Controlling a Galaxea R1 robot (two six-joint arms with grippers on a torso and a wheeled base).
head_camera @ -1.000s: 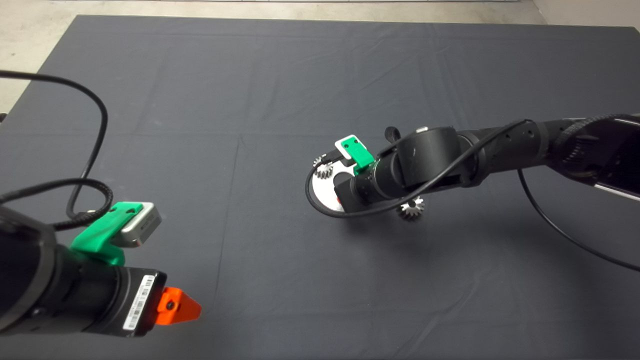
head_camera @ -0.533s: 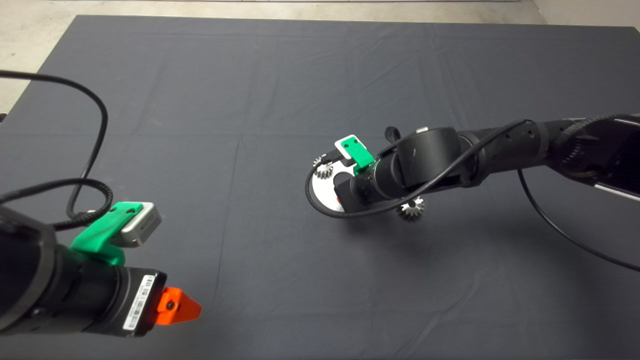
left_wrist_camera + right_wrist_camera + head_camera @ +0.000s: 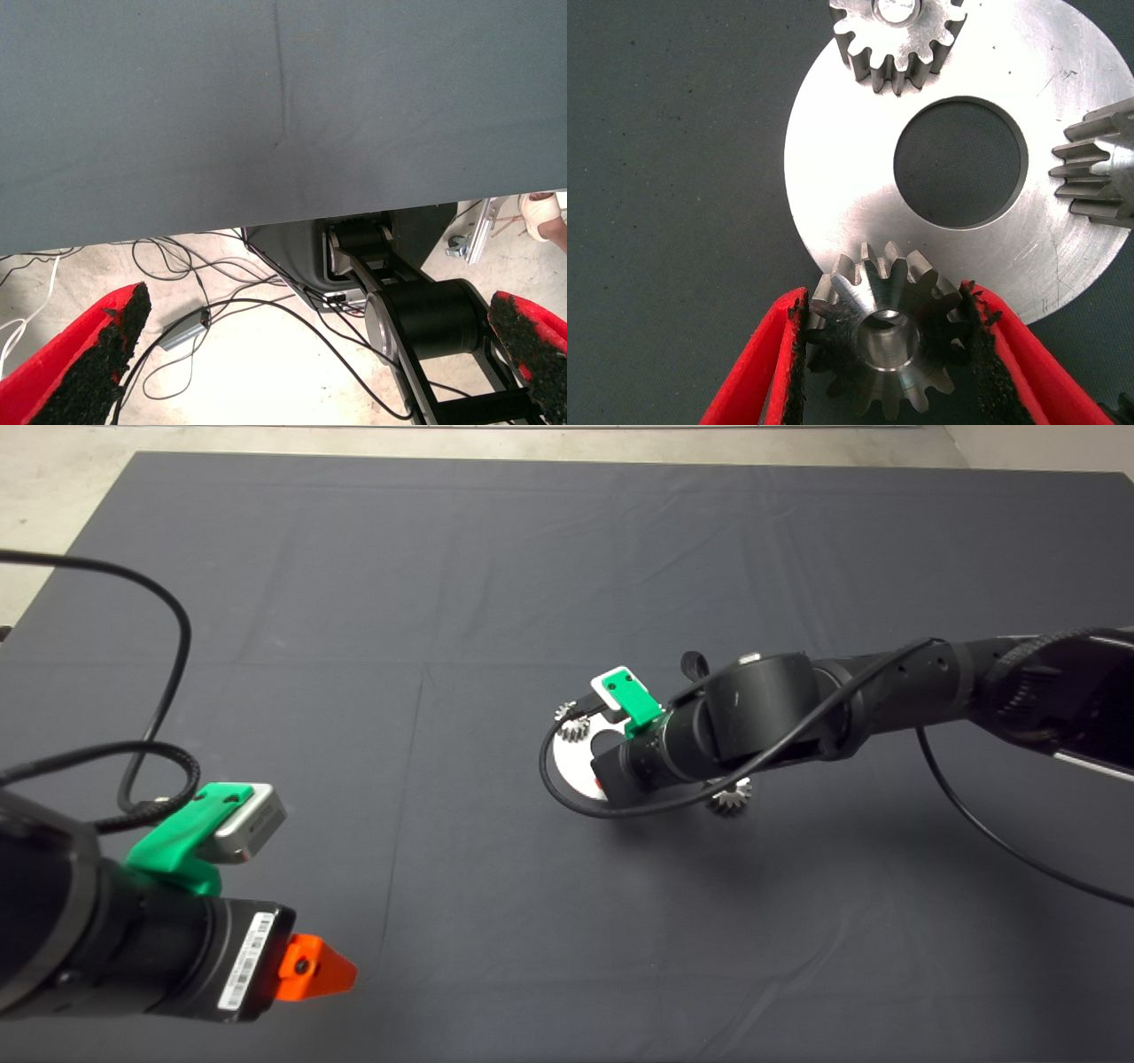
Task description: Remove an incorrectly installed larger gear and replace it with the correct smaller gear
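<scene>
Right gripper (image 3: 886, 341) clamped on smaller gear (image 3: 886, 332) at the round steel plate's (image 3: 833, 204) rim | bore vertical, seat directly below | larger gear (image 3: 732, 798) on mat beside plate | left gripper (image 3: 319, 354) open, parked at mat's near-left edge.

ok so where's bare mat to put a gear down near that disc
Crowded: the disc holds two pale gears on its rim plus the small gear in the right claw, and the big gear lies beside it under that arm. Free: the wide mat between the disc and the parked left claw, and the mat beyond the disc's far side.
</scene>
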